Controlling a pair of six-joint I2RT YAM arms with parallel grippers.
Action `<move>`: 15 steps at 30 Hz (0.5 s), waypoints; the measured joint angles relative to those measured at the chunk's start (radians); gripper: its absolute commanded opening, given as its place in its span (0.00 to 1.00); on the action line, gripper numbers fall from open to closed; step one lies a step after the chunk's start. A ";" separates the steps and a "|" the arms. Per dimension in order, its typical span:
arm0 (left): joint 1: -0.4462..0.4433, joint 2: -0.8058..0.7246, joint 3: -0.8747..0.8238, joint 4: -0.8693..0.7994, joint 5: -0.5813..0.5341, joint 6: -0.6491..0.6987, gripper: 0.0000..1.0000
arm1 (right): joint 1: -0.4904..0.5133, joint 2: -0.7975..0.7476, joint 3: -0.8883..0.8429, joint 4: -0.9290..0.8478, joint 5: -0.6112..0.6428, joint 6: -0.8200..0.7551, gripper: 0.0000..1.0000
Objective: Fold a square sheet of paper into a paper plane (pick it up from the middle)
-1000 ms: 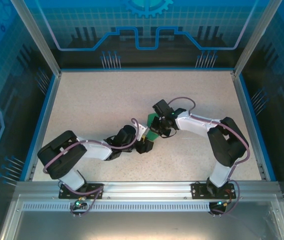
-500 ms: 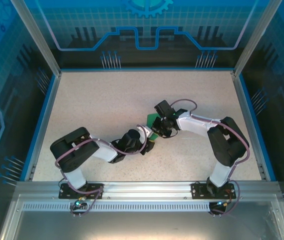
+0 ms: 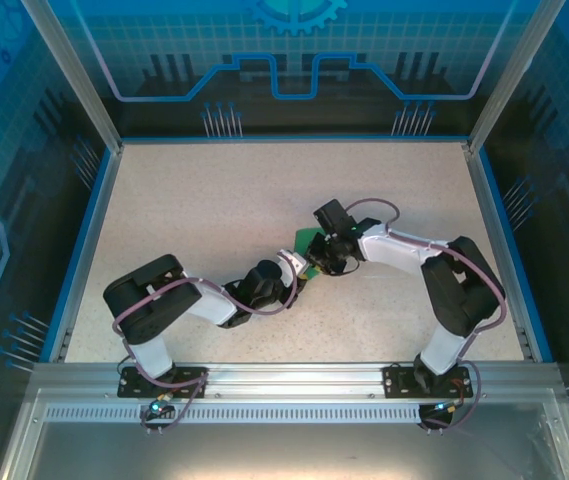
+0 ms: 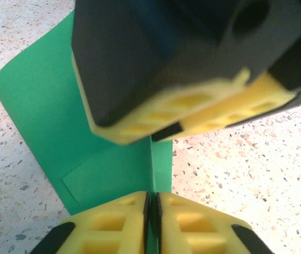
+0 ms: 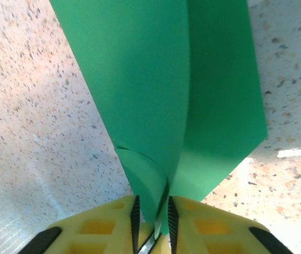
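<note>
Near the middle of the table, my left gripper pinches the half-folded square sheet of paper. I can't tell if my right gripper does. Next, I think, press the crease.

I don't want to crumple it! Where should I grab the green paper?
Probably the upright crease of the square sheet of paper, edge-on from the side where the left gripper pinches it: the layers meet flat there, while the rest curves loosely away.
</note>
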 measured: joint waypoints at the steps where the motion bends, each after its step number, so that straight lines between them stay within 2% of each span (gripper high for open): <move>1: 0.000 0.003 0.000 0.000 0.000 0.000 0.10 | -0.006 -0.005 0.000 0.001 -0.004 -0.005 0.33; 6: 0.000 0.008 0.000 -0.003 0.001 -0.005 0.03 | -0.034 -0.038 -0.012 0.023 -0.024 -0.042 0.44; 15: 0.005 0.008 0.000 -0.022 0.060 -0.084 0.00 | -0.148 -0.171 -0.166 0.144 -0.076 -0.249 0.42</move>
